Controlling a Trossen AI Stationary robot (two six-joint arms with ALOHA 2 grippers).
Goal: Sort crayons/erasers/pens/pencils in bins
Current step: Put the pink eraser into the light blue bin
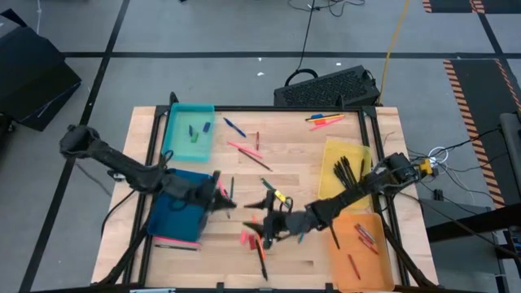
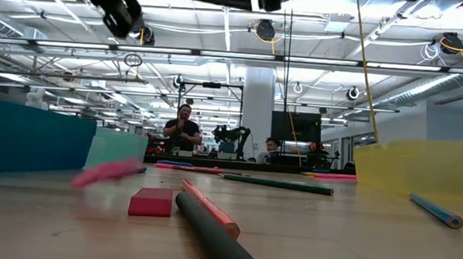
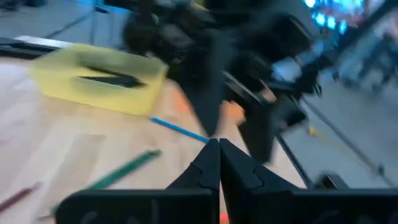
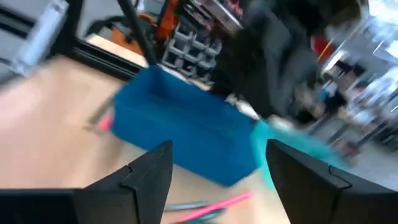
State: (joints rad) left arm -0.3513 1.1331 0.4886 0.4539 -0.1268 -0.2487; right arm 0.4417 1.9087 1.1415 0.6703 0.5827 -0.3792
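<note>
Four shallow translucent plastic bins sit at the edges of the pale wooden table (image 1: 293, 159). On the left arm's side the teal bin (image 1: 188, 133) lies toward the far edge with a few small items in it, and the dark blue bin (image 1: 177, 213) lies nearer the front edge. On the right arm's side the yellow bin (image 1: 345, 168) holds a bunch of long dark sticks, and the orange bin (image 1: 358, 249), nearer the front, holds a few short red crayons (image 1: 365, 236).

Loose pieces are scattered over the table between the bins: long thin pink sticks (image 1: 242, 150) and a blue one (image 1: 234, 127) near the teal bin, a cluster of pink, orange and blue sticks (image 1: 324, 121) at the far edge, and small red erasers (image 1: 247, 238) near the middle front. In the low view a small red block eraser (image 2: 151, 201) lies flat just beside a long dark green stick (image 2: 223, 245) and a red-orange stick (image 2: 208, 207).

Left gripper (image 1: 223, 200) hangs just past the inner edge of the dark blue bin; its wrist view shows its two dark fingers (image 3: 205, 168) pressed together with nothing seen between them. Right gripper (image 1: 269, 229) hangs over the middle front of the table, close to the left gripper and above the red erasers; its wrist view shows its fingers (image 4: 152, 171) spread wide apart and empty, looking toward the dark blue bin.

Beyond the table, a large black case (image 1: 326, 88) lies on the grey floor, and the low view shows a person (image 2: 183, 131) standing far back in the room.
</note>
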